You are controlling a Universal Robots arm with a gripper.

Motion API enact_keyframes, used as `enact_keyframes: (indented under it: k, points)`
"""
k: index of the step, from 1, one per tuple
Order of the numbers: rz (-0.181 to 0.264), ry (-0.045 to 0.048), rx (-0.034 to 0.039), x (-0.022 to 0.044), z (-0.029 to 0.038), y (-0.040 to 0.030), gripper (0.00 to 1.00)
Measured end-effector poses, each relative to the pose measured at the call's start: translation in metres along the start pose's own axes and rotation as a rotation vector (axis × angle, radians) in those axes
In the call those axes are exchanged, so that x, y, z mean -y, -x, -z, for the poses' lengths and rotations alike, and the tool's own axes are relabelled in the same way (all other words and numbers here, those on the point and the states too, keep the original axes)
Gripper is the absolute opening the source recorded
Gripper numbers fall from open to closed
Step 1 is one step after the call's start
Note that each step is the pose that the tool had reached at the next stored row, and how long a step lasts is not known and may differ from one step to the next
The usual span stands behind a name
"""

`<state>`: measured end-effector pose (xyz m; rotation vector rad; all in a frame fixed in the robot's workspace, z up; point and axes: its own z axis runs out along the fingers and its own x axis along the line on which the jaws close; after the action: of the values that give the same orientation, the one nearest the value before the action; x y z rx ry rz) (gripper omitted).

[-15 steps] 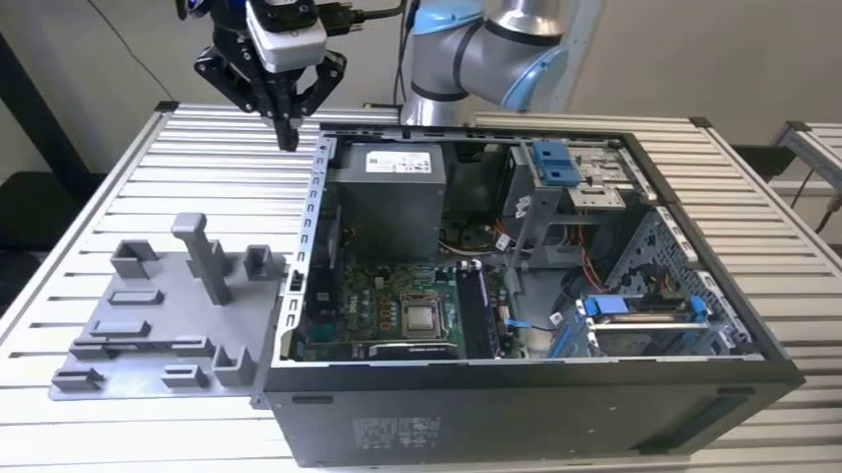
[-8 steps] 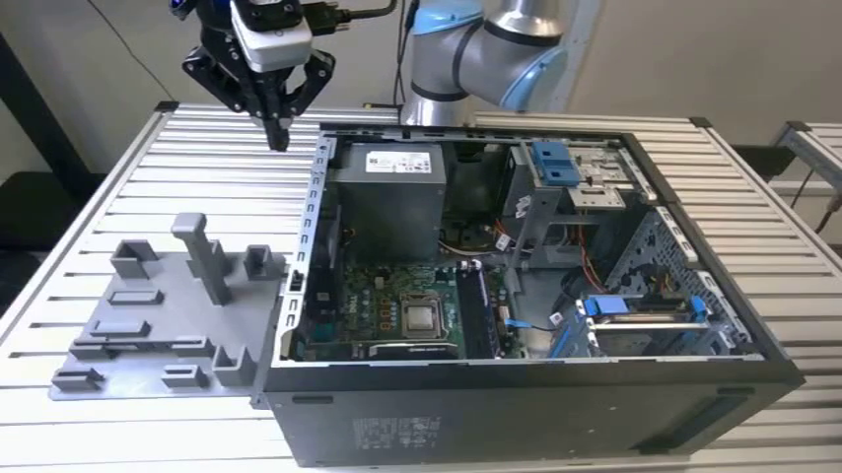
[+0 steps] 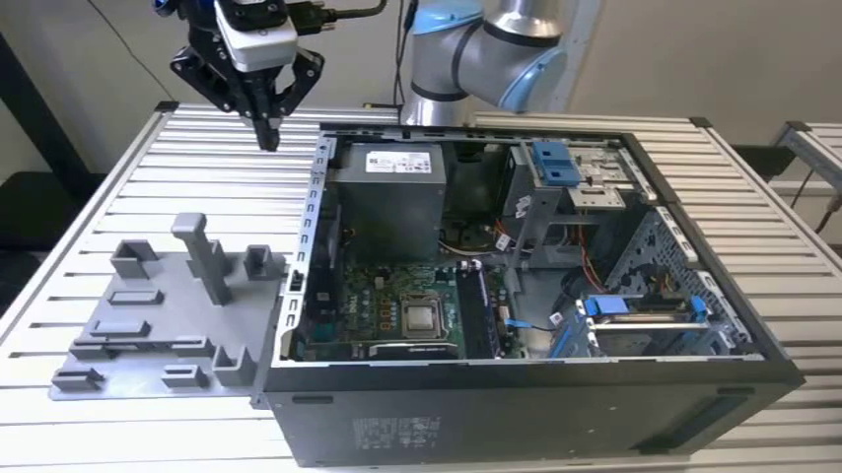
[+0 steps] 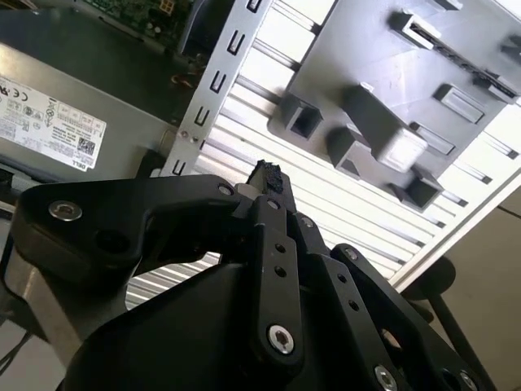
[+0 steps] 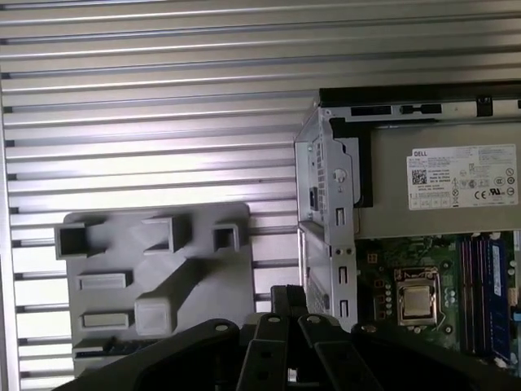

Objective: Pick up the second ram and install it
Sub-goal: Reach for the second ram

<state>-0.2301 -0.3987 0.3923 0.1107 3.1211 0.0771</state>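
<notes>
- Second ram (image 5: 114, 346): set on edge in a slot of the grey fixture (image 3: 172, 317), lower left in the exterior view, long axis running left to right there.
- Open computer case (image 3: 526, 434): just beside the fixture on the bench (image 3: 105, 197).
- Pincer (image 3: 270, 138): upper left, tips together and empty, above the bench.

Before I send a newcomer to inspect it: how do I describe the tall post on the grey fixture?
Find the open computer case on the slatted table. Beside it, on the exterior view's left, lies a flat grey fixture plate. The post is its one tall, slim upright, standing well above the squat blocks around it.
</notes>
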Motion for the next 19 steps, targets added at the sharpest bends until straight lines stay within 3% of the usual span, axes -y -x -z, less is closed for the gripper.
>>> enact_keyframes:
  k: [19]
  points:
    - [0.000, 0.0000, 0.0000, 0.0020, 0.0003, -0.0287, 0.11]
